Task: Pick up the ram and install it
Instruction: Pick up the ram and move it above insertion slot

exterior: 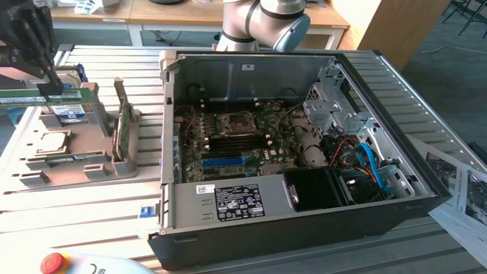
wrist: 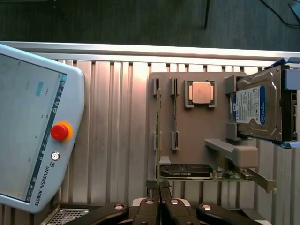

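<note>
Just below ram [exterior: 21,99] in pincer [wrist: 159,186]: tray [wrist: 197,126], hard drive [wrist: 258,105], green card [wrist: 225,176].

The open computer case [exterior: 304,234] lies on its side on the slatted table [exterior: 76,211]. Its motherboard [exterior: 228,137] is exposed, with a blue slot strip [exterior: 228,161] toward the case's near wall. To the exterior view's left of the case sits a grey parts tray [exterior: 84,137] with a green card [exterior: 122,123] standing upright in it. Over the tray's near end, well apart from the case, the gripper [exterior: 52,88] pinches the ram [exterior: 23,99], which it holds level. A red stop button [exterior: 53,261] sits off the case's near left corner.
</note>
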